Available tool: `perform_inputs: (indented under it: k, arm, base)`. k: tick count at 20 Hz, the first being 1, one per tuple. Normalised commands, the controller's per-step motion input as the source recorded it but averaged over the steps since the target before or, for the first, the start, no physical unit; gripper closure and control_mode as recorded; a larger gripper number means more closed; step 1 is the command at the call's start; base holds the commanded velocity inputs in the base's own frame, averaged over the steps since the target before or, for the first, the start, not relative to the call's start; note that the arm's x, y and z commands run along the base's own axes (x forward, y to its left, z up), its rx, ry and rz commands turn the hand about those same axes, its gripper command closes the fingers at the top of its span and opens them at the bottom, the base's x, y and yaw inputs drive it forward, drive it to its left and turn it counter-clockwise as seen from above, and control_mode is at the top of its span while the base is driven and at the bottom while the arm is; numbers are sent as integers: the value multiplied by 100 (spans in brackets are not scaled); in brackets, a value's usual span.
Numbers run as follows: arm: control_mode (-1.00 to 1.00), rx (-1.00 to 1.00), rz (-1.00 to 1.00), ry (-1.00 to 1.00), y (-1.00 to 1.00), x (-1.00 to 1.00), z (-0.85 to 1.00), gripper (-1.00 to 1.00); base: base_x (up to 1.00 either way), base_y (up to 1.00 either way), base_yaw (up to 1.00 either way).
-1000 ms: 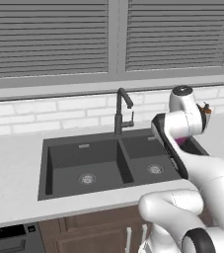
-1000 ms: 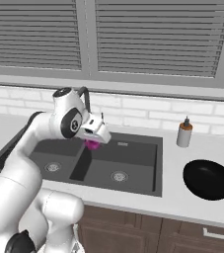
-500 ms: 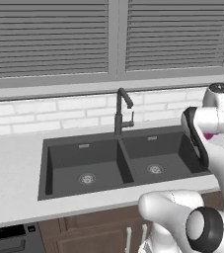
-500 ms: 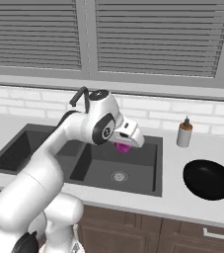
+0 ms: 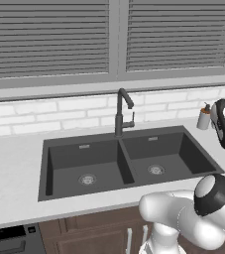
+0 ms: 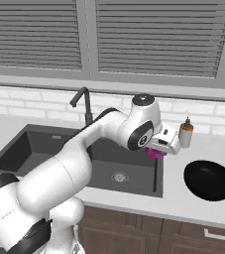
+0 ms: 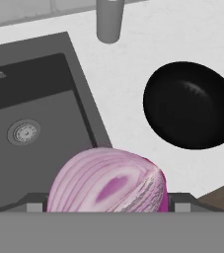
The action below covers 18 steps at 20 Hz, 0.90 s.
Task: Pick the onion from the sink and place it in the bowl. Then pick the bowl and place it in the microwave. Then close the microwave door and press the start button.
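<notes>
The small magenta-pink onion [image 7: 107, 180] is seen pinched between the jaws of the tool [image 6: 159, 149], held in the air above the right rim of the dark charcoal double-basin sink [image 6: 44, 149]. The jaws are spread wide around the bulb, which fills the gap between them. The wide shallow glossy black bowl [image 6: 209, 180] rests on the pale speckled table [image 6: 183, 201], just beside the sink on its right. From the tool, the bowl lies further to the right and lower, so a sideways carry followed by a descent is judged to be needed. One onion, one bowl, one small grey bottle [image 6: 185, 135] behind the bowl, and two round metal drains are counted.
</notes>
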Motion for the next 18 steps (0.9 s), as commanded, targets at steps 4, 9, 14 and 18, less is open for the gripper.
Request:
perform_inputs:
  k: [4, 9, 14, 18]
  arm:
    - [-100, 3, 0, 0, -82, 0, 0, 100]
    - [-100, 0, 0, 3, -61, 13, -7, 100]
    - [-100, 0, 0, 5, -51, 22, -18, 100]
    - [-100, 0, 0, 2, -43, 24, -25, 100]
  base:
    - [0, 0, 0]
    - [0, 0, 0]
    - [0, 0, 0]
    - [0, 0, 0]
